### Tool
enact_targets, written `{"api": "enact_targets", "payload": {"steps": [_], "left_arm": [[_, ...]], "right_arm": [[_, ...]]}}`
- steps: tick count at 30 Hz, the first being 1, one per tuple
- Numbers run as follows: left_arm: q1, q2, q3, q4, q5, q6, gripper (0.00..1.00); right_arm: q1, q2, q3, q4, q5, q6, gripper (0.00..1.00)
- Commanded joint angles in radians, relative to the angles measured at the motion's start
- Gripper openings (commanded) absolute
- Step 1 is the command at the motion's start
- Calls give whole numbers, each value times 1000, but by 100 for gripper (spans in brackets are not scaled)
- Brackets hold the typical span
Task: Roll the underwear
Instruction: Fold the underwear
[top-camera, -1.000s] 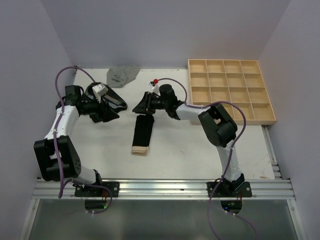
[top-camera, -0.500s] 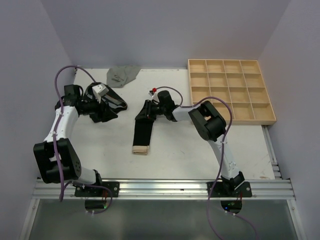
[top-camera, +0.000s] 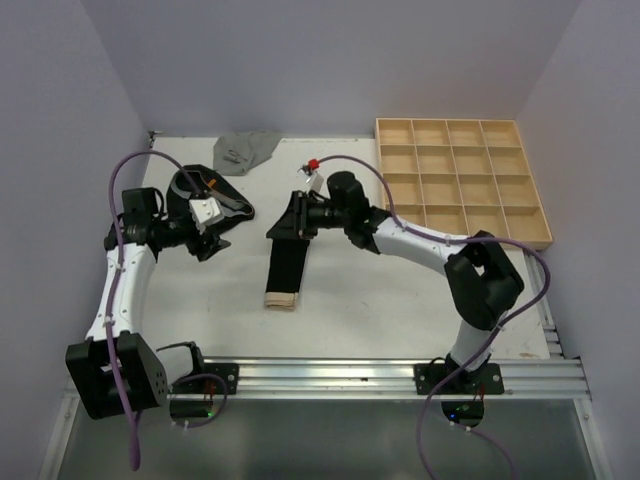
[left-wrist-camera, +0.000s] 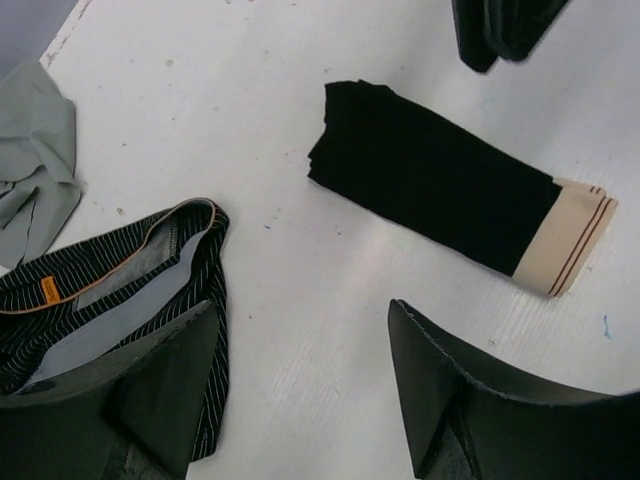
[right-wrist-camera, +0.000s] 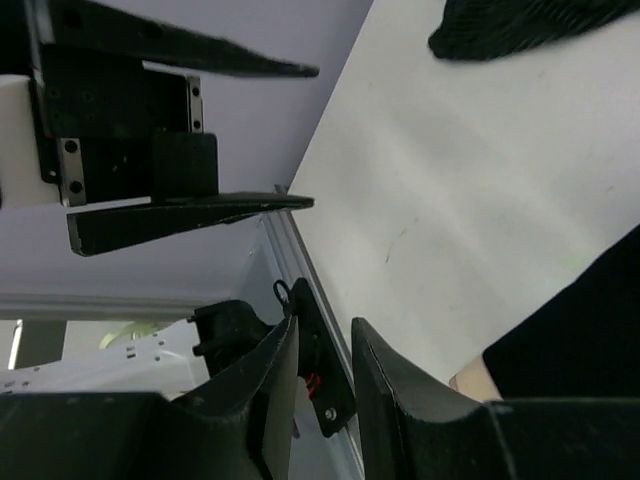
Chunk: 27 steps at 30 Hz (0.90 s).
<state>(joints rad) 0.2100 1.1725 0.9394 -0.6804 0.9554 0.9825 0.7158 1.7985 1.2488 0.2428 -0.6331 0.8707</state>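
Since the folded black underwear (left-wrist-camera: 430, 205) at the middle of the table (top-camera: 380, 300) is light, limp cloth, its dark end opposite the tan waistband (left-wrist-camera: 570, 240) is judged the best hold. Left fingers (left-wrist-camera: 150, 390) wide apart, empty; right fingers (right-wrist-camera: 420, 420) narrowly apart, empty.

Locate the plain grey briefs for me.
Top view: the plain grey cloth briefs lie at the far edge of the white table, left of centre, just beyond the black pinstriped briefs.

The top camera looks down on the whole table (top-camera: 360, 300); both wrist cameras sit close, sharing the folded black underwear (left-wrist-camera: 430, 200).
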Motion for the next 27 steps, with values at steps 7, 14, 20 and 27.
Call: {"api": "enact_targets", "payload": {"steps": [7,14,20,27], "left_arm": [[-196,-86,-206,-111,-121,501,70],[-389,-188,-467,91,-244,561,68],[-397,-180,-488,88,-215,608,68],[-399,-197,-511,110,-215,744,64]], "right_arm": [[168,246,-293,385,159,214,30],[166,386,-354,639,101,361,29],[166,181,-312,495,93,297,32],[143,45,-207,136,210,88,38]]}}
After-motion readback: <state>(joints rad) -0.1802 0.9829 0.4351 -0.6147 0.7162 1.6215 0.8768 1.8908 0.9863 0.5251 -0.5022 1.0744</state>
